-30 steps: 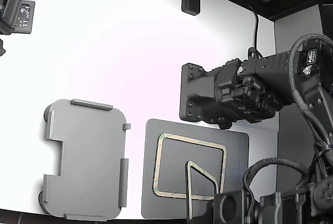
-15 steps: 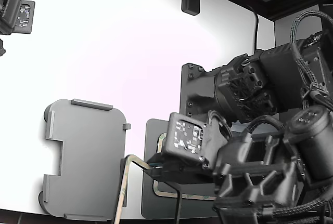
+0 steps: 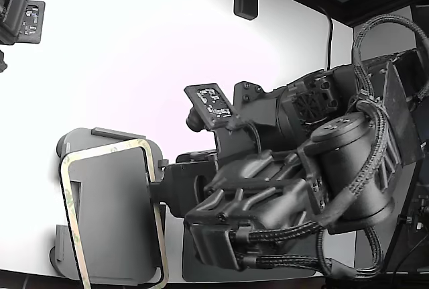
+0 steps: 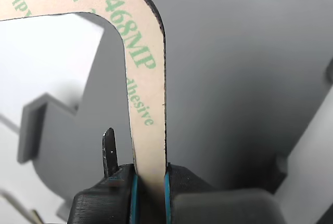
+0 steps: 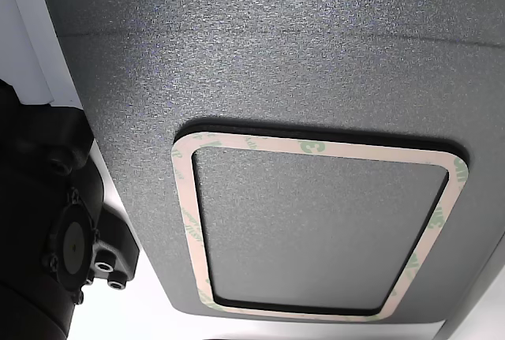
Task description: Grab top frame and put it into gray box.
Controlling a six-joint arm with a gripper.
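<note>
Over the gray box (image 3: 110, 235), the top frame (image 3: 144, 188) is held tilted, pinched tight by the gripper (image 4: 150, 187); a second frame (image 5: 316, 229) is left on the dark mat (image 5: 276, 64).

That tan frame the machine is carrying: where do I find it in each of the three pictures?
Exterior view: the top frame hangs over the gray box, low on that view's left.
Wrist view: the top frame runs up from the gripper, whose jaws pinch one side.
Other view: not in it; the frame on the dark mat is a second, alike one.
Shared landmark, exterior and wrist views: the gray box.
</note>
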